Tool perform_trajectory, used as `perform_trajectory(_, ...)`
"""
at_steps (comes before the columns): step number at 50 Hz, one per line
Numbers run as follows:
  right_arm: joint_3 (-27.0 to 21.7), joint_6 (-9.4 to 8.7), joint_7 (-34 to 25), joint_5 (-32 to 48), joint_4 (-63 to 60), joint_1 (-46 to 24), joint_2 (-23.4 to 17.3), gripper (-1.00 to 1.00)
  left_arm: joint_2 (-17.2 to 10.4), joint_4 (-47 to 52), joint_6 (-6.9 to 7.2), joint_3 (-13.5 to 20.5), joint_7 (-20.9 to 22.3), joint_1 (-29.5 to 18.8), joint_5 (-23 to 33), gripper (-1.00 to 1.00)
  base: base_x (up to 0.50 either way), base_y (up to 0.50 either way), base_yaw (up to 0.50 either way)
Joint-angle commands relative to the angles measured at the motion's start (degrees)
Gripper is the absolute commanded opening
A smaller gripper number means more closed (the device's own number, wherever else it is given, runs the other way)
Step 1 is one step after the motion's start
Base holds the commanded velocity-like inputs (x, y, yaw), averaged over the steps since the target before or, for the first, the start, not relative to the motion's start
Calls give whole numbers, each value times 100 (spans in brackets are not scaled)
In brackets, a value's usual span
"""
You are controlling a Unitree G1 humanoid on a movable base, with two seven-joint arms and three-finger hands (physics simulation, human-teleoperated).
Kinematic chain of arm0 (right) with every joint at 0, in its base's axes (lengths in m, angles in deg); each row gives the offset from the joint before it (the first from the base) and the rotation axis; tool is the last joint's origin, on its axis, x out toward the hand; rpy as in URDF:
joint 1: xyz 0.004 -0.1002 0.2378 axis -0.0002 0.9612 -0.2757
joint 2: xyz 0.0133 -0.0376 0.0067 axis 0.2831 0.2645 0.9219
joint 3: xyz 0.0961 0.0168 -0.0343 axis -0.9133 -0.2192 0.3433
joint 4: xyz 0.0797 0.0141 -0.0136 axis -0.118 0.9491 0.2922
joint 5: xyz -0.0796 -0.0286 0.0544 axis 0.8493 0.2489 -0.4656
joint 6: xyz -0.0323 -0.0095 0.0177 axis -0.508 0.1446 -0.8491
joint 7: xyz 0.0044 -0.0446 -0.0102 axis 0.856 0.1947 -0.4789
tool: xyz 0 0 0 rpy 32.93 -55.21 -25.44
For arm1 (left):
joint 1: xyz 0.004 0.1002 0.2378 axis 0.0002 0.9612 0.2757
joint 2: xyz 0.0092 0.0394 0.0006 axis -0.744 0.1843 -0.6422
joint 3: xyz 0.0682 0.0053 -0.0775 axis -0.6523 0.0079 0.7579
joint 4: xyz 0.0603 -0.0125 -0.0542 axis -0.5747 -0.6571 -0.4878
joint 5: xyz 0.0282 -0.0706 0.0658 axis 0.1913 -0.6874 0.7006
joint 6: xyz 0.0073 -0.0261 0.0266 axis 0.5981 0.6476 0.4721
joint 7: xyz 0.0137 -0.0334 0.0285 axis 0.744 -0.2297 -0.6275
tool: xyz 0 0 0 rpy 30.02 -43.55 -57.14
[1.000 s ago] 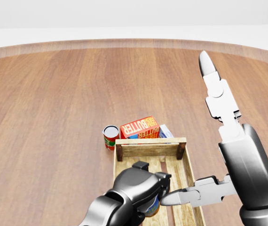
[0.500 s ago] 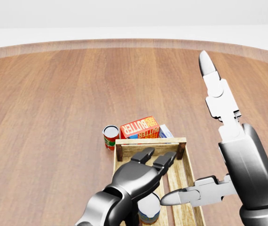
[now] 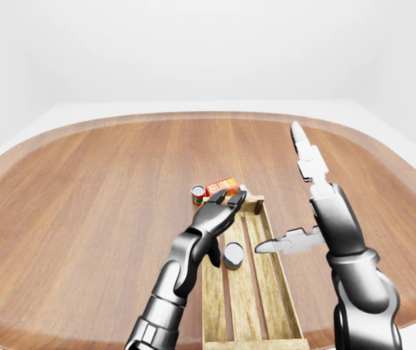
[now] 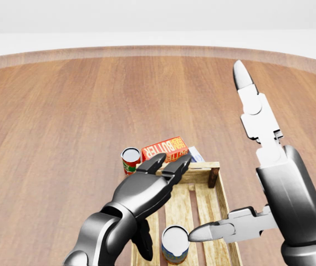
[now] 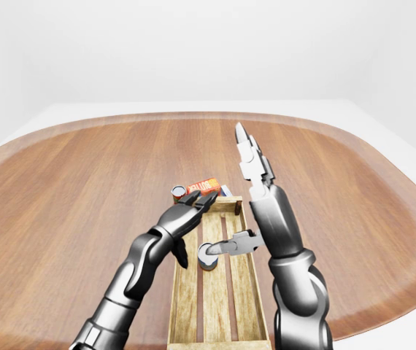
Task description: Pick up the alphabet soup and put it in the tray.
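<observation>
The alphabet soup can (image 4: 174,244) stands upright on the slats of the wooden tray (image 4: 201,172), near the bottom of the head view. It also shows in the left-eye view (image 3: 233,256). My left hand (image 4: 159,183) is open, fingers stretched out above the tray's far end, apart from the can. My right hand (image 4: 224,158) is open and empty. One of its fingers points up and its thumb (image 4: 202,233) reaches toward the can's right side, close to it.
A red-labelled can (image 4: 130,160), an orange butter box (image 4: 164,149) and a small blue-and-white box (image 4: 195,154) sit on the round wooden table (image 4: 64,111) just beyond the tray's far end. The table rim curves across the top of the view.
My left hand let go of the soup can, opened, and rose toward the tray's far end. The can now stands free in the tray. The right hand has barely moved.
</observation>
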Motion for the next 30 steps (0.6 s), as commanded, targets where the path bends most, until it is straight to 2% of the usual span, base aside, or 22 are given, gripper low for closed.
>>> perform_trajectory(1,45,0,1,35,-20,12,8,100,-158,268,0,206,63,-57,-212,100,0,0,0)
perform_trajectory(30,16,0,17,32,9,6,6,100,-222,363,0,368,60,-281,-403,100,0,0,0)
